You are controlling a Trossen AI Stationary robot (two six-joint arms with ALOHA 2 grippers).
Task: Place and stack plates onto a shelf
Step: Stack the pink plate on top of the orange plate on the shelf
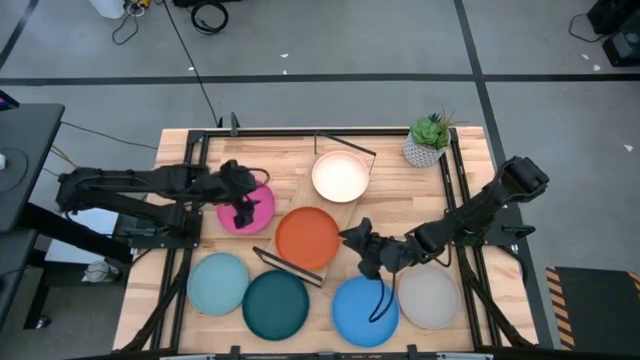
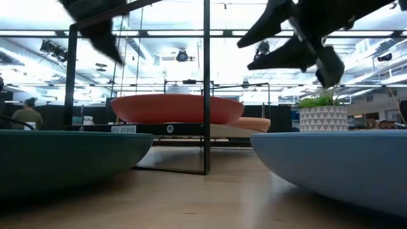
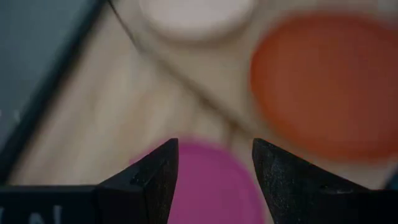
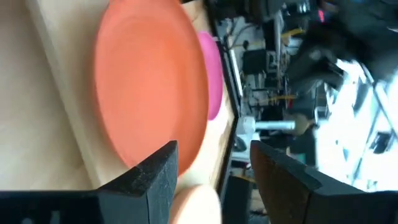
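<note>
The shelf [image 1: 311,204] lies slantwise mid-table. On its board rest the cream plate [image 1: 340,177] and the orange plate [image 1: 307,238]. The magenta plate [image 1: 256,212] lies flat on the table left of the shelf. My left gripper [image 1: 240,203] hovers open above it, and the plate shows below the fingers [image 3: 214,186]. My right gripper [image 1: 356,242] is open and raised just right of the orange plate [image 4: 149,81]. Pale blue [image 1: 218,283], dark teal [image 1: 275,304], bright blue [image 1: 365,310] and grey [image 1: 428,297] plates lie along the near edge. The brown plate is out of view.
A potted plant [image 1: 428,140] stands at the table's far right corner. The shelf's black wire end frames [image 1: 345,150] rise at both ends of the board. In the low view both grippers hang well above the plates, and the orange plate [image 2: 175,108] sits on the shelf.
</note>
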